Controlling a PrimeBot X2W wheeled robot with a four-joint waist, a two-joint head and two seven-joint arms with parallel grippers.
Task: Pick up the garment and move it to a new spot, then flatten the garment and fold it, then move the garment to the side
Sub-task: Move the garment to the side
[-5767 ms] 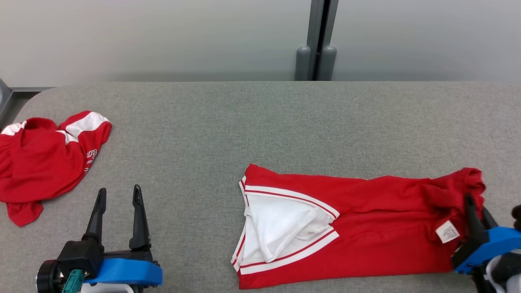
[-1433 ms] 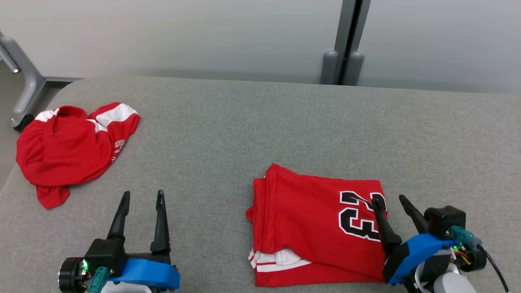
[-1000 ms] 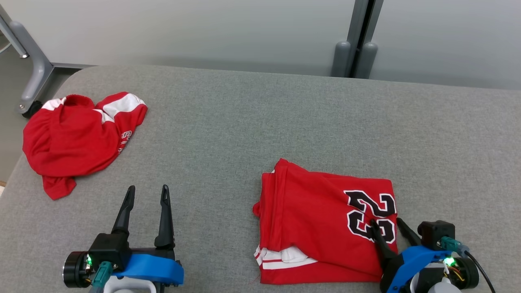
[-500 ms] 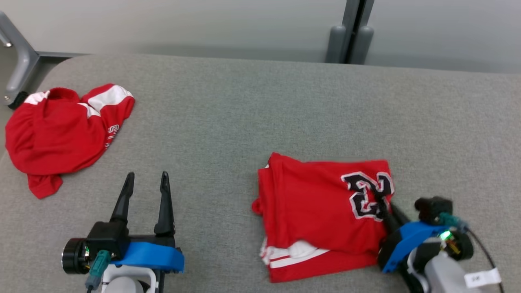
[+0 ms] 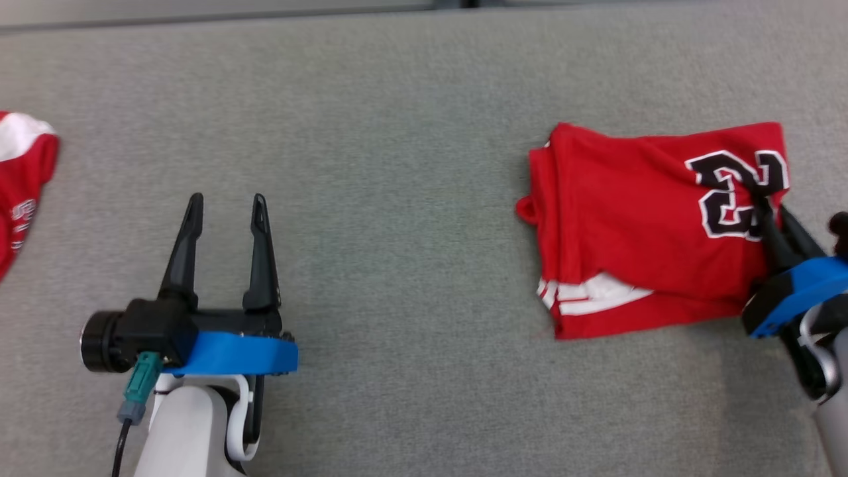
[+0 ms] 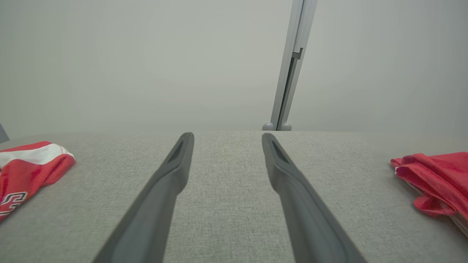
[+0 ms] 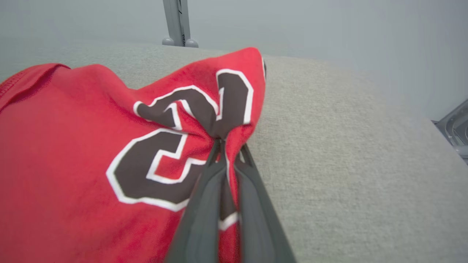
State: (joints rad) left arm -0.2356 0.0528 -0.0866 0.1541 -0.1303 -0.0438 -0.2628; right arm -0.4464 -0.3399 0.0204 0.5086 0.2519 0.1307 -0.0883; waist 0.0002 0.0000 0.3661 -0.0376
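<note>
Red fabric bunches between the two dark fingers of our right gripper (image 7: 229, 144), which is clenched on the folded garment (image 5: 629, 218) at its right edge, on the black number (image 5: 732, 192). At the lower left, our left gripper (image 5: 226, 199) has its fingers spread and grasps nothing. The garment lies on the right part of the grey table (image 5: 411, 132). Far to the left, well apart, we see a second red garment (image 5: 23, 179). Beyond the table stand a pale wall (image 6: 146, 54) and a grey post (image 6: 289, 73).
</note>
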